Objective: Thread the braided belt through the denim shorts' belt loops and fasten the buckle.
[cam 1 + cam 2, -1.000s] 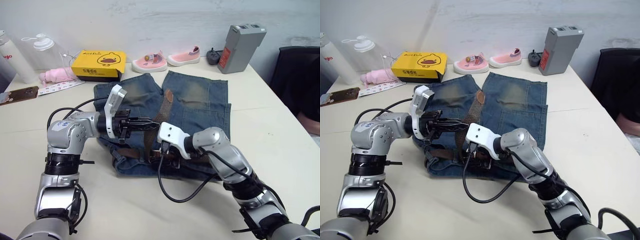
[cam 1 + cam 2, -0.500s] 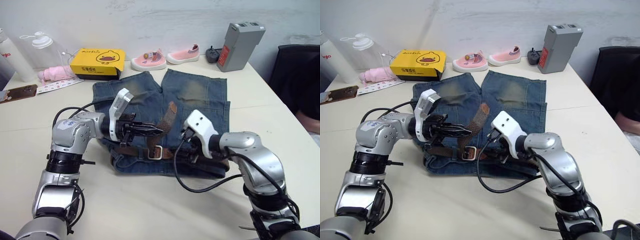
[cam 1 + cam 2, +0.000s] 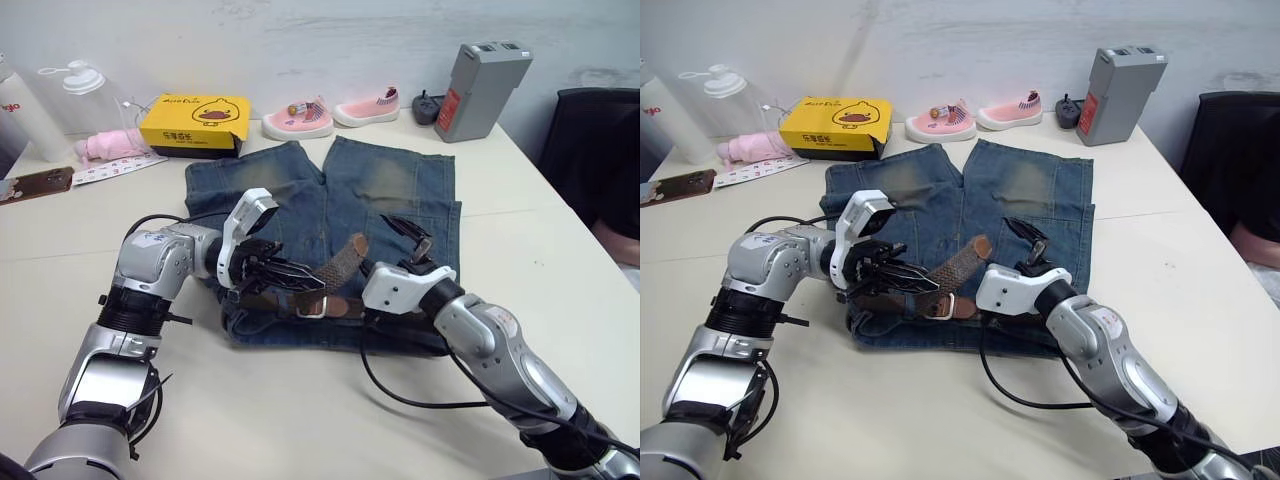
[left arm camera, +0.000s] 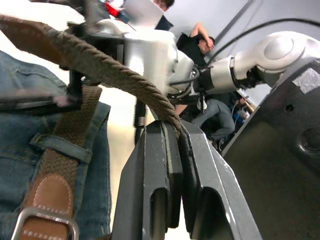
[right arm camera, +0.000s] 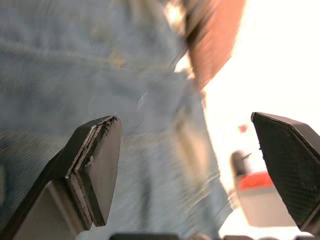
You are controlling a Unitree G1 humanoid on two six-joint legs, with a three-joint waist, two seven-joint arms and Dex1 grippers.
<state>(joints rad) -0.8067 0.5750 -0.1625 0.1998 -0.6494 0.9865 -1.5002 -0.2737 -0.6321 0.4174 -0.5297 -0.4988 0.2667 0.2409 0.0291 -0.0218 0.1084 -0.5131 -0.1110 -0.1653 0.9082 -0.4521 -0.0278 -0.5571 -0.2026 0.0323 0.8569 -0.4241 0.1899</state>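
The denim shorts [image 3: 390,190] lie flat, waistband toward me. The braided belt [image 3: 342,263] runs along that waistband, under a belt loop [image 4: 60,146]. Its free end rises slanting over the shorts. My left gripper [image 3: 312,284] is shut on this strap [image 4: 100,65], just above the silver buckle [image 3: 312,306]. The buckle rests at the waistband's middle, with its brown leather tab [image 4: 47,192] behind it. My right gripper [image 3: 405,240] is open over the shorts' right leg, holding nothing, and its fingers [image 5: 97,165] point away from me. The belt's brown tip [image 5: 215,35] lies to their left.
Along the far table edge are a yellow box [image 3: 195,120], two pink shoes [image 3: 325,118], a grey device [image 3: 482,88], bottles [image 3: 72,88] and a pink cloth [image 3: 100,148]. A phone [image 3: 35,185] lies at the far left. A black chair [image 3: 598,165] is at the right.
My right gripper left the buckle area, swung right, and now stands open over the right leg. My left gripper moved toward me, still holding the belt, and tilted its free end to the right.
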